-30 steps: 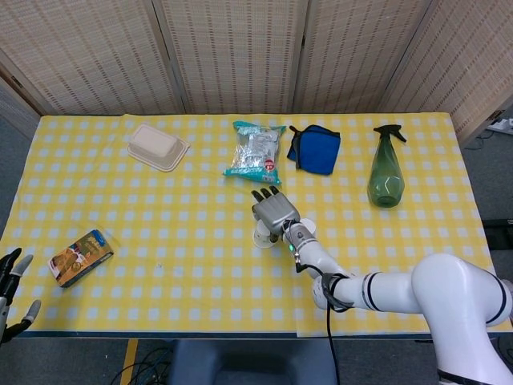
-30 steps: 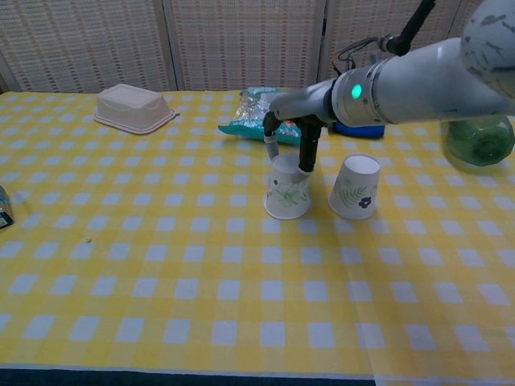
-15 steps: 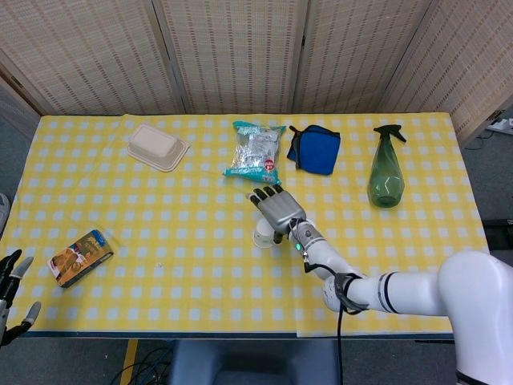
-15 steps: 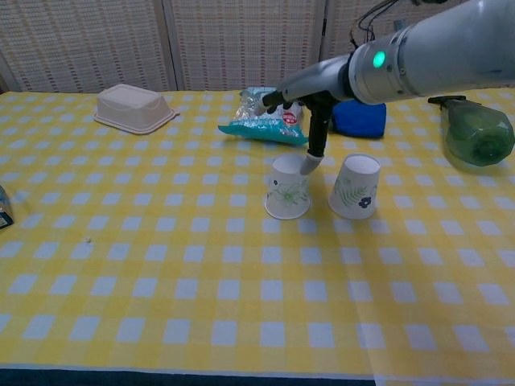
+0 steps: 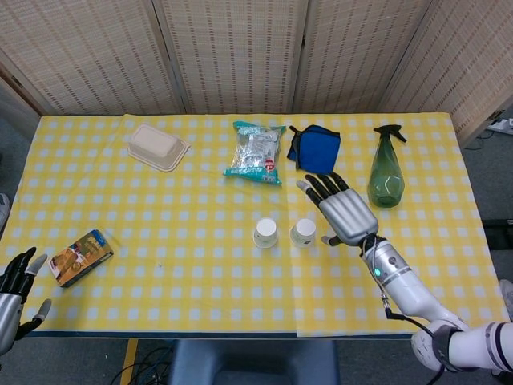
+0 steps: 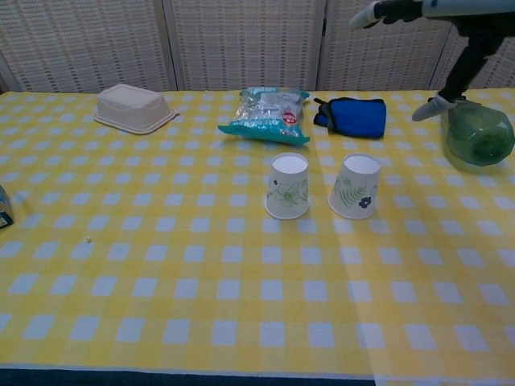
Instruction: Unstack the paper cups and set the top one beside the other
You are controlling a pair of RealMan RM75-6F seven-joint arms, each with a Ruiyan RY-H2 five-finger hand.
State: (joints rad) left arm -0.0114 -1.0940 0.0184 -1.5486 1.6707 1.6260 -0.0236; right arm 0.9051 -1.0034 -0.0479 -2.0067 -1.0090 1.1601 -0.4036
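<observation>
Two paper cups stand upside down, side by side, near the table's middle. The left cup [image 5: 266, 233] [image 6: 288, 186] has a flower print. The right cup [image 5: 303, 232] [image 6: 355, 186] has a leaf print and stands straight. A small gap separates them. My right hand [image 5: 342, 208] [image 6: 438, 32] hovers raised to the right of the cups, fingers spread, holding nothing. My left hand [image 5: 14, 287] sits off the table's front left corner, fingers apart and empty.
A green spray bottle [image 5: 385, 170] [image 6: 479, 133] stands just right of my right hand. A blue cloth [image 5: 315, 148], a snack bag [image 5: 256, 152] and a beige lidded box [image 5: 157, 146] lie along the back. A small carton [image 5: 80, 257] lies at the front left.
My right hand has let go of the left cup, lifted off it and swung up and to the right, toward the spray bottle. Both cups stay where they stood.
</observation>
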